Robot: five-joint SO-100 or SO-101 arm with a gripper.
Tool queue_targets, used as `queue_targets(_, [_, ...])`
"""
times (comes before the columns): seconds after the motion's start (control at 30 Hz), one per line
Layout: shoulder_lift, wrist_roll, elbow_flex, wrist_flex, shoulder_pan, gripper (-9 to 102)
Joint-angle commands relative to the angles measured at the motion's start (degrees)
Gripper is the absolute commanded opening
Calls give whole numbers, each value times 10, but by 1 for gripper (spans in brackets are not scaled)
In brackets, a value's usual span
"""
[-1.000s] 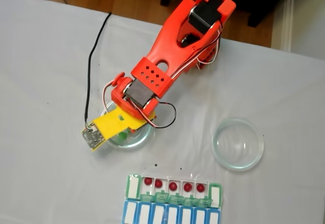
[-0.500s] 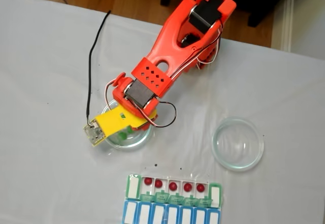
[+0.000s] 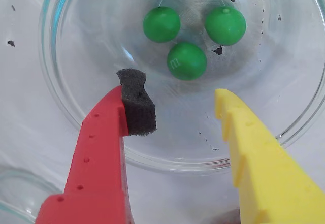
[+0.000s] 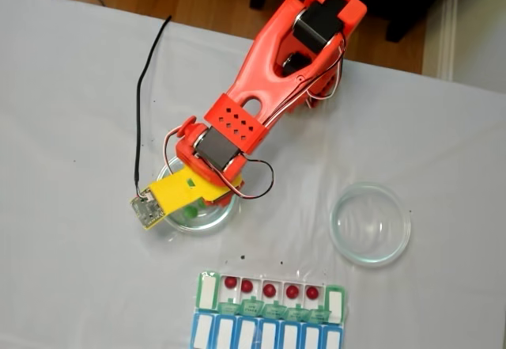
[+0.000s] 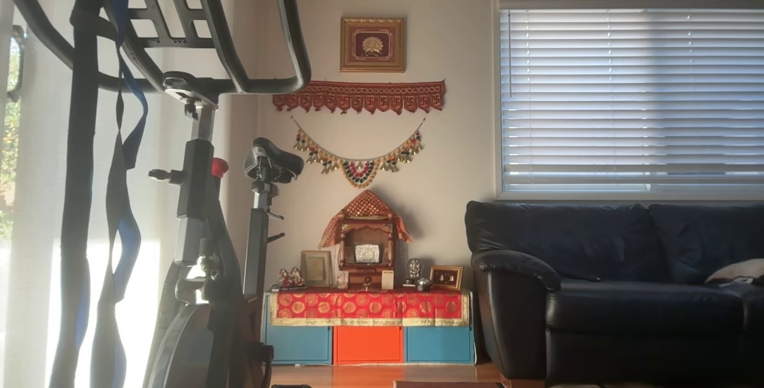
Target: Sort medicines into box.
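Item: orange arm's gripper (image 3: 175,109) over the left glass dish (image 4: 223,214), fingers spread and holding nothing. Risk, as a judgement: the green pills (image 3: 187,60) are smooth, round and loose on curved glass, so a closing jaw that meets one off-centre could squirt it sideways across the dish or over the rim onto the white tablecloth (image 4: 71,270); the nearest pill lies ahead of the fingertips rather than between them, so closing from this position would likely catch nothing; a low reach could also push the light dish along the cloth. Contents: five green pills in full or part in the wrist view, clustered at the dish's far side, the closest just beyond the foam pad (image 3: 136,102) on the red finger (image 3: 99,153); the yellow finger (image 3: 254,153) stands well apart from it. Pose: in the fixed view the arm reaches from the table's far edge down and to the left, wrist tilted over the dish. Pill organizer (image 4: 269,311) at the near edge (five red pills (image 4: 269,290) sit in its green row); second glass dish (image 4: 370,224) to the right holds nothing.
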Motion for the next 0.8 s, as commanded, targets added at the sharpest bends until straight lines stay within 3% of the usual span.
queue_targets(0.0, [4,-8,-5,-13,-8,22])
queue_targets(0.77, [-2,-26,34,-67,-7,18])
